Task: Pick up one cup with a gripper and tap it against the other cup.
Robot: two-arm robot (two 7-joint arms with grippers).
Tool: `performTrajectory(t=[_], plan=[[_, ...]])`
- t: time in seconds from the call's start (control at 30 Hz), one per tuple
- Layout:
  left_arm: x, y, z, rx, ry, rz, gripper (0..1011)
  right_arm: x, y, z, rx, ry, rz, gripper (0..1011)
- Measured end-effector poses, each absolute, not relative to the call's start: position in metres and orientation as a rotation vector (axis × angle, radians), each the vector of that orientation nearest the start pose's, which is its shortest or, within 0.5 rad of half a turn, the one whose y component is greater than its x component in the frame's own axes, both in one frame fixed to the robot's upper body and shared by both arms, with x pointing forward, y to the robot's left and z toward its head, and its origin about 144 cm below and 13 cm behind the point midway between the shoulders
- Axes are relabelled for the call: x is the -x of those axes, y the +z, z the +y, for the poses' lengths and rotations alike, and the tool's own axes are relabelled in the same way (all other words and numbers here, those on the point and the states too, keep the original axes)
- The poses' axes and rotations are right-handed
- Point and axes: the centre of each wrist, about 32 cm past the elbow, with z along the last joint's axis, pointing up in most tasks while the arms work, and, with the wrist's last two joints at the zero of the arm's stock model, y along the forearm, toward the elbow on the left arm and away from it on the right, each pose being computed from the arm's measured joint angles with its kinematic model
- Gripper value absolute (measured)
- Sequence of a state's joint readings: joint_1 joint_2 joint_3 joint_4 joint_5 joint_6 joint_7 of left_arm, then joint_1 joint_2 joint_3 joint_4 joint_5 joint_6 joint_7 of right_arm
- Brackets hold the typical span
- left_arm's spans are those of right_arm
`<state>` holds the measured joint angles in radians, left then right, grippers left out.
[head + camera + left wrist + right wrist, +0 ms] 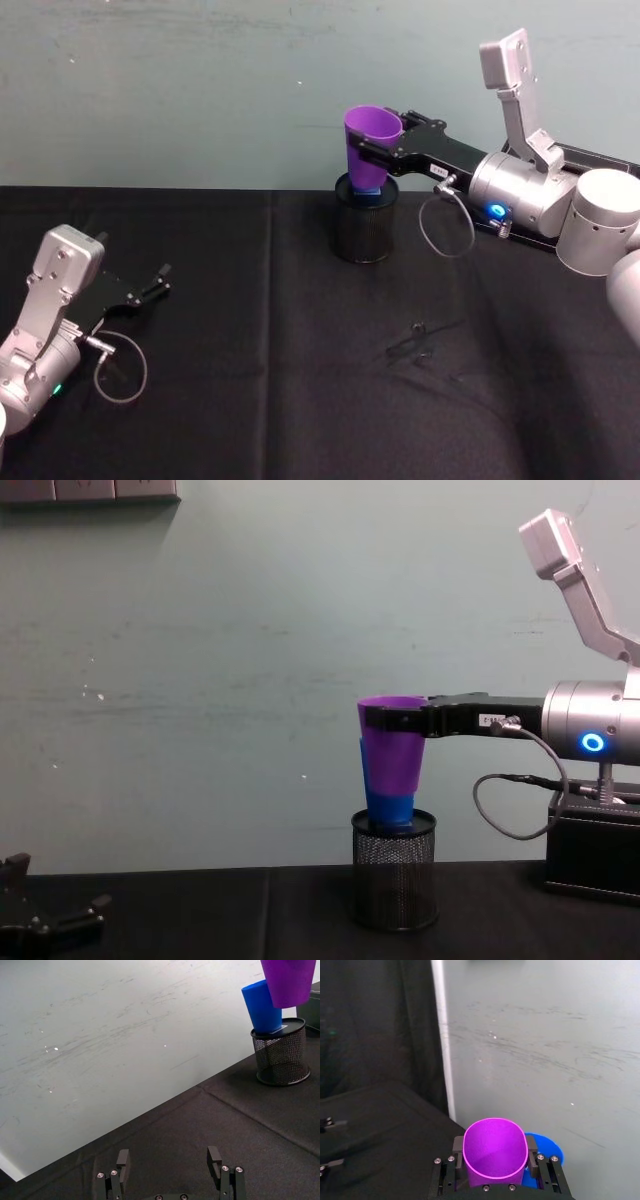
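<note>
Chest view: our right gripper (393,721) pinches the purple cup (392,765) just under its rim, upright and in the air, close against the blue cup (388,805), which stands on the mesh pen holder (394,880). We cannot confirm contact. We judge the high grip leaves the wall free for tapping. Left gripper (150,285) hovers spread above the table (250,350), well apart.

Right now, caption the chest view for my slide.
Right gripper holds purple cup close beside blue cup standing on mesh holder.

Blue cup (262,1007) base in sight on top of mesh holder (282,1057), purple cup (289,982) rim cut off in left wrist view, contact between cups unclear
</note>
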<state>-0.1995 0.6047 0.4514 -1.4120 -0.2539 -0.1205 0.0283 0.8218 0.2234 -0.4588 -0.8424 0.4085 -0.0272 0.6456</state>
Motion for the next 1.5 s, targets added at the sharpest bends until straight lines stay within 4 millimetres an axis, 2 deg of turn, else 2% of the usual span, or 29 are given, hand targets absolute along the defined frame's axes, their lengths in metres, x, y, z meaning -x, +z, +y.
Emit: performTrajectory(t=[0.3,0.7,1.03,1.5], plan=[[-0.489,1.140,0.310,-0.305,1.248,-0.285,1011,-0.638,1.242,-0.239,0.056,-0.698,-0.063,726],[-0.489,1.140,0.310,-0.304,1.248,-0.285,1011,-0.586,1.239,-0.264,0.047,-0.615,-0.066,724],[-0.489,1.140,0.310,-0.304,1.248,-0.285,1011,-0.564,1.237,-0.277,0.080,-0.532,-0.121,726],[-0.489,1.140,0.310,-0.304,1.248,-0.285,1011,-0.548,1.200,-0.294,0.072,-0.474,-0.122,726]])
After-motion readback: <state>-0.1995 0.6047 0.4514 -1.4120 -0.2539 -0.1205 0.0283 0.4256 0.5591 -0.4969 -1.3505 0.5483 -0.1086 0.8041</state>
